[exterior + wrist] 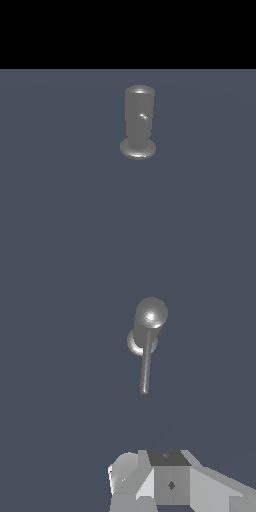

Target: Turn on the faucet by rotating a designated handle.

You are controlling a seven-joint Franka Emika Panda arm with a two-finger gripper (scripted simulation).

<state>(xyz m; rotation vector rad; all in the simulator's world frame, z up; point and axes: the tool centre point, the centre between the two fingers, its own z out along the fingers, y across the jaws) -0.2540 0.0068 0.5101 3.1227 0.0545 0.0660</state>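
Currently the faucet (pixel 138 122) stands upright mid-floor; in the wrist view its handle (pixel 145 363) sticks out toward my gripper (pixel 150 481), well apart from it. I cannot tell whether the jaws are parted. I judge approach pending: I should descend beside the rod's free end and push sideways there for leverage.

- My faucet (pixel 138 120) is plain grey metal with white glints.
- Its handle (pixel 145 366) is the same grey.
- The floor (pixel 60 190) is flat slate blue.
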